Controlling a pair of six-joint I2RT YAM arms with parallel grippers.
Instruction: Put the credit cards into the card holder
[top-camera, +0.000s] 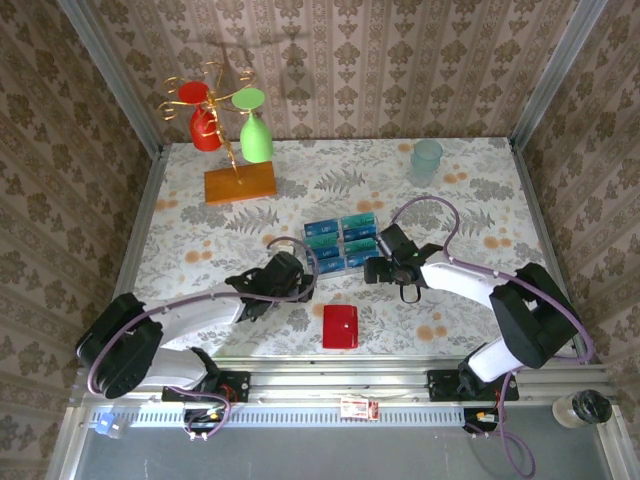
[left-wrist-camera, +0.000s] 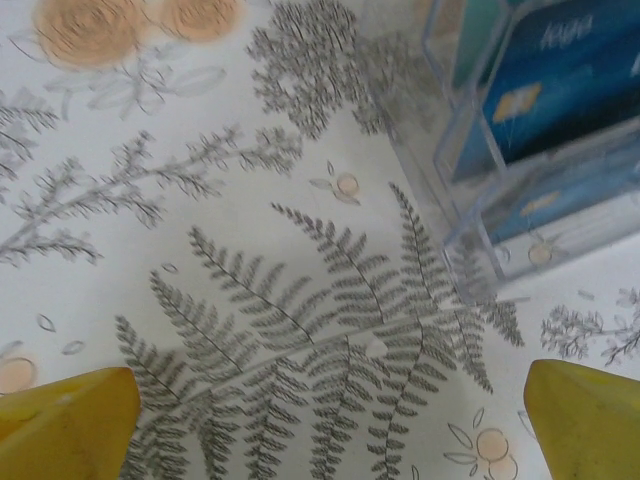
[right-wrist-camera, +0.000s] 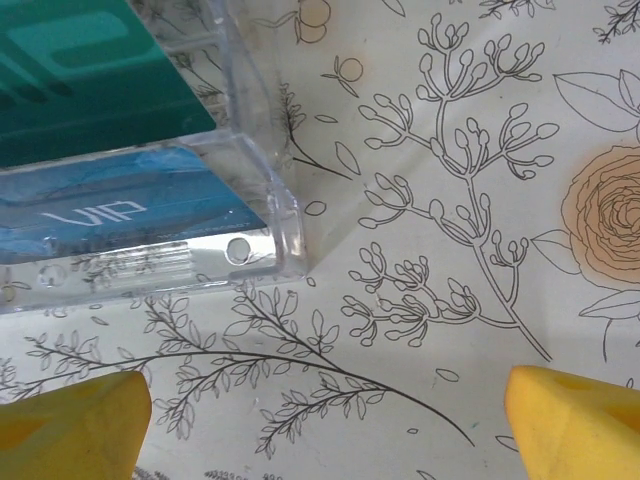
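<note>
The credit cards (top-camera: 341, 244), blue and teal-green, stand in a clear acrylic rack (top-camera: 345, 263) at the table's middle. The card holder (top-camera: 340, 326), a flat red wallet, lies closed near the front edge, apart from both arms. My left gripper (top-camera: 306, 283) sits just left of the rack. In the left wrist view the left gripper (left-wrist-camera: 330, 420) is open over bare cloth, with the blue cards (left-wrist-camera: 565, 85) at upper right. My right gripper (top-camera: 369, 268) sits at the rack's right side. In the right wrist view the right gripper (right-wrist-camera: 325, 425) is open and empty, the cards (right-wrist-camera: 95, 200) at upper left.
A wooden-based stand (top-camera: 240, 183) with a red glass (top-camera: 205, 130) and a green glass (top-camera: 256, 138) is at the back left. A pale teal cup (top-camera: 427, 160) stands at the back right. Patterned walls close in three sides.
</note>
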